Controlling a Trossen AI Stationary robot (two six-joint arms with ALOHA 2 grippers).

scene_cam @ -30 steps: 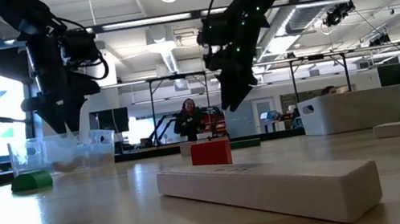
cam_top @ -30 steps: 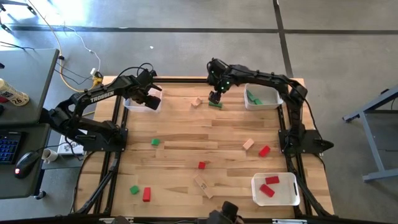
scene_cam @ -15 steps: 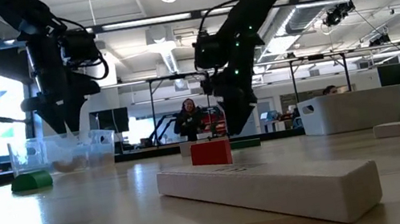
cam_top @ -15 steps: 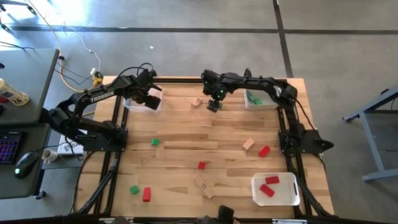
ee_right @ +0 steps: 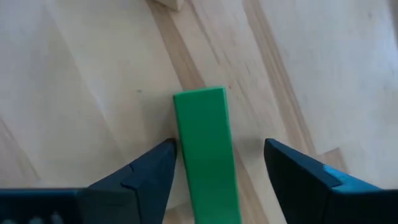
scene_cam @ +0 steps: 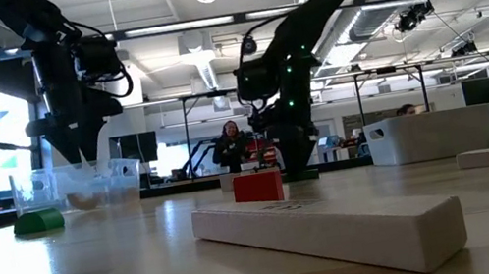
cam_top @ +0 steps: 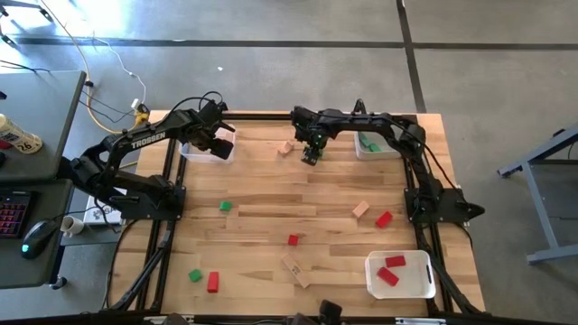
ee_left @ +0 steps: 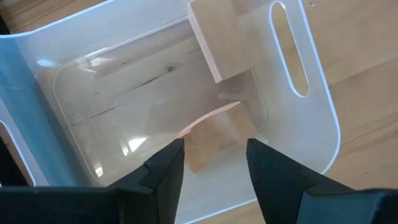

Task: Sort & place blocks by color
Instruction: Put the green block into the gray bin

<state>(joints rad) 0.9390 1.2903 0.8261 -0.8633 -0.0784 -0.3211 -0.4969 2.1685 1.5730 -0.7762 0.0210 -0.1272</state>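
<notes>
A green bar block [ee_right: 205,149] lies flat on the wooden table, far centre. My right gripper [ee_right: 219,149] points down over it, open, one finger on each long side of the bar; in the high view the right gripper [cam_top: 312,155] covers the bar. My left gripper [ee_left: 214,163] hangs open and still above a clear bin [cam_top: 206,152] at the far left, which holds tan blocks [ee_left: 214,38]. A tan block [cam_top: 285,147] lies just left of the right gripper.
A bin with green blocks [cam_top: 375,144] stands at the far right, and a bin with red blocks [cam_top: 400,273] at the near right. Loose on the table are green [cam_top: 225,206], red [cam_top: 293,239], tan [cam_top: 360,208], red [cam_top: 384,218] and a long tan bar [cam_top: 294,267].
My right gripper has come down toward the table over the green bar and shifted a little toward the table's near edge, its arm stretching out lower. The green bar has stayed where it was.
</notes>
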